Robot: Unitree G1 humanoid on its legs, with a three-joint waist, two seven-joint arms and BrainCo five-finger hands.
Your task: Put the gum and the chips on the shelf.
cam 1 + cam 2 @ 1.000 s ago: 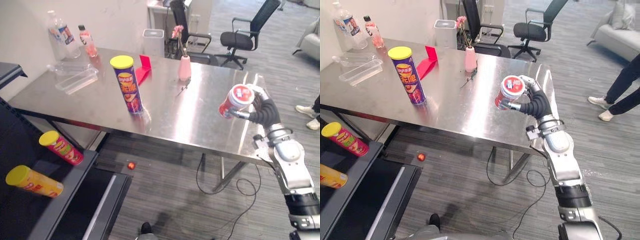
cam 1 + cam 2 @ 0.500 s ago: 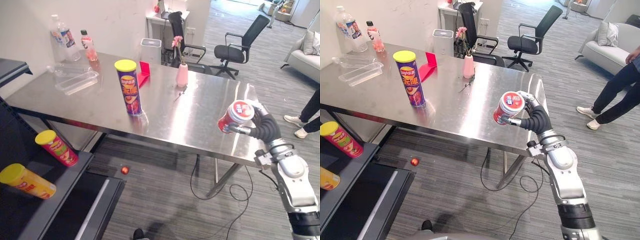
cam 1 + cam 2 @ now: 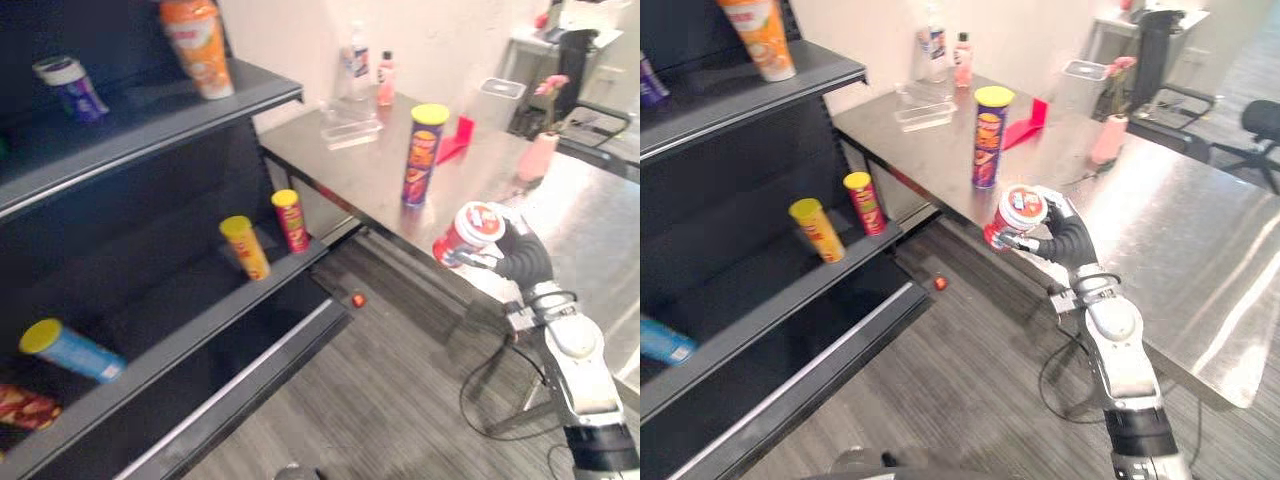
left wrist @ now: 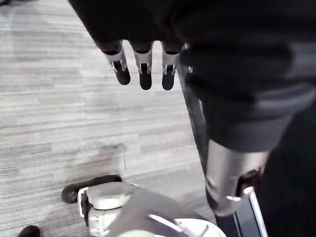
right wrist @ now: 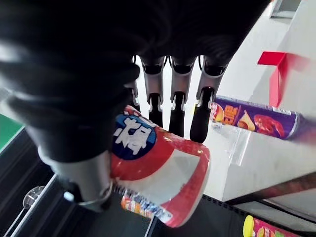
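Observation:
My right hand (image 3: 520, 258) is shut on the gum tub (image 3: 468, 228), a red and white container with a round lid, and holds it tilted in the air beside the steel table's (image 3: 350, 170) near edge. In the right wrist view the fingers (image 5: 175, 106) wrap the gum tub (image 5: 158, 173). The chips can (image 3: 424, 155), purple with a yellow lid, stands upright on the table behind it. The black shelf (image 3: 190, 325) rises to the left. My left hand (image 4: 143, 69) hangs open over the grey floor.
The middle shelf board holds a yellow can (image 3: 245, 247) and a red can (image 3: 292, 220); a blue can (image 3: 72, 350) stands further left on it. An orange cup (image 3: 198, 45) stands on the top board. The table carries a clear tray (image 3: 350, 130), bottles (image 3: 385, 78), a red stand (image 3: 455, 140) and a pink vase (image 3: 538, 155).
The camera has swung left, bringing the black shelf into view. My right hand still holds the gum tub at about the same height beside the table.

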